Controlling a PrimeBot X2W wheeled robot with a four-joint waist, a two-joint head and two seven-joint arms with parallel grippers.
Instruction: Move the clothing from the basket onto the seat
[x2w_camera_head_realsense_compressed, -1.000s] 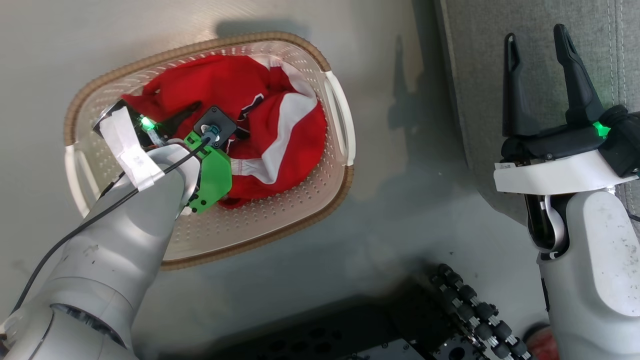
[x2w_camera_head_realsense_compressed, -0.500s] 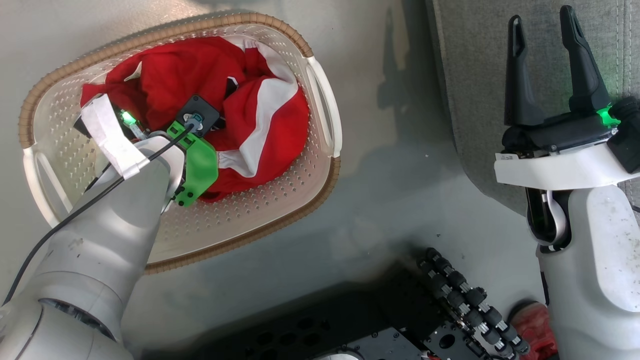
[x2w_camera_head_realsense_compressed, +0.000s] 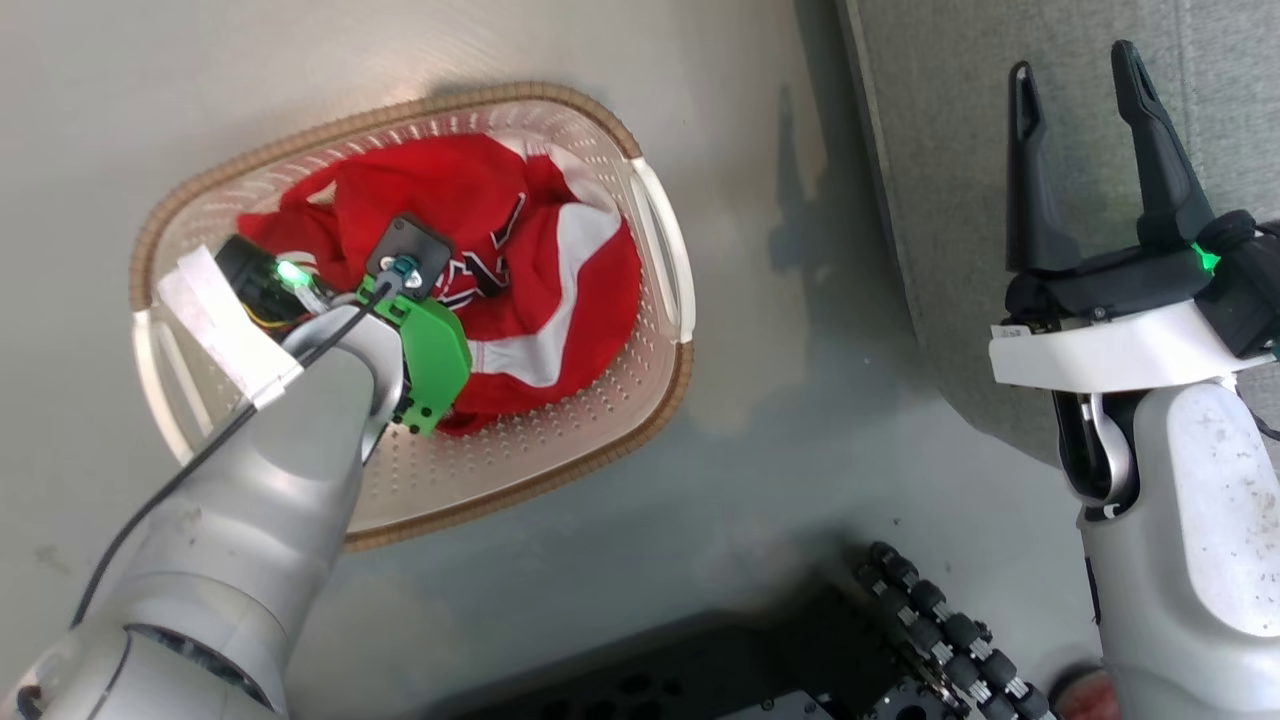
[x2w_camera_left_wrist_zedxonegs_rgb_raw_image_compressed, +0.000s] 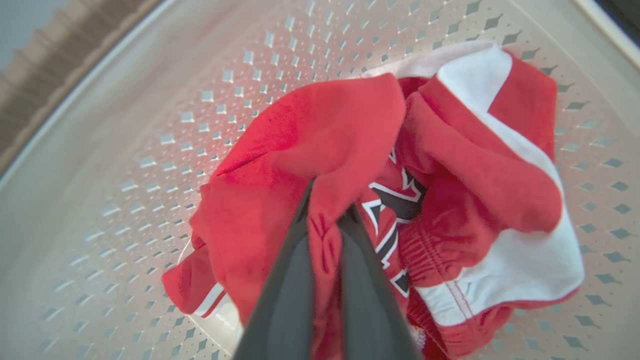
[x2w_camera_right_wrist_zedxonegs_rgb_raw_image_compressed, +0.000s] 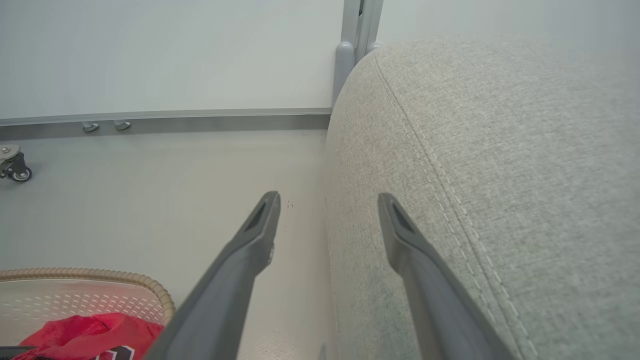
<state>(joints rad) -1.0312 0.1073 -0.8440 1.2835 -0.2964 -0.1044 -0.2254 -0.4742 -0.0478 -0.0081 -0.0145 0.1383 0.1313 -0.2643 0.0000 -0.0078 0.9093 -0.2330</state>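
Left jaws pinch clothing (x2w_camera_left_wrist_zedxonegs_rgb_raw_image_compressed: 325, 135); basket (x2w_camera_head_realsense_compressed: 560, 440) lies lengthwise left-right

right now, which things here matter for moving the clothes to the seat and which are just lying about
Part of the job: clothing, pinched in the shut left gripper; basket holding it; seat; open right gripper at the seat's edge.

Just lying about: caster wheel; metal post behind the seat; red item at the head view's bottom edge, too cut off to name.
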